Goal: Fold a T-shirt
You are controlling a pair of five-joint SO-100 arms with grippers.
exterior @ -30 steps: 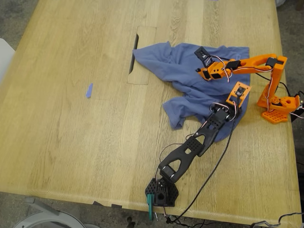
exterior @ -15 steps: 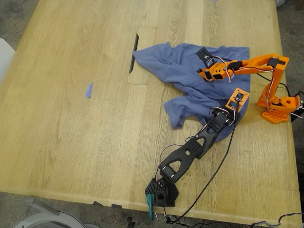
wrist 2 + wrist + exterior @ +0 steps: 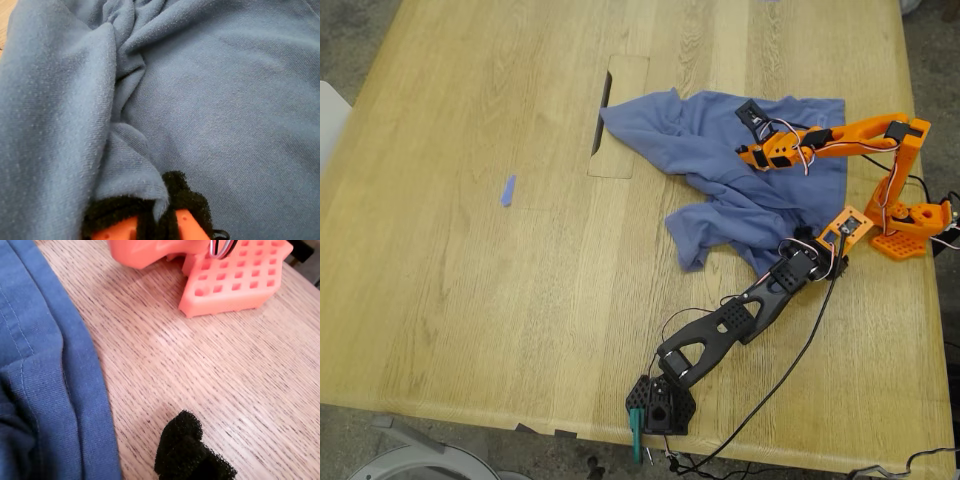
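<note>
The blue-purple T-shirt (image 3: 710, 150) lies crumpled on the wooden table, toward the exterior view's right; its print is hidden. My second gripper (image 3: 748, 152), on the orange arm, rests on the shirt's upper part. In the second wrist view its black-padded fingertips (image 3: 125, 212) are shut on a fold of the shirt (image 3: 225, 100). My first gripper (image 3: 848, 228), on the black arm, is over bare wood just right of the shirt's edge (image 3: 45, 390). Its black pads (image 3: 192, 452) look closed together and hold nothing.
The orange arm's base (image 3: 910, 225) stands right beside my first gripper and shows close in the first wrist view (image 3: 235, 280). The black arm's base (image 3: 660, 405) is at the near table edge. A blue tape scrap (image 3: 507, 190) and a table slot (image 3: 603, 110) lie further left.
My first gripper has swung off the shirt's lower part to the exterior view's right, onto bare wood near the orange base. My second gripper has barely moved.
</note>
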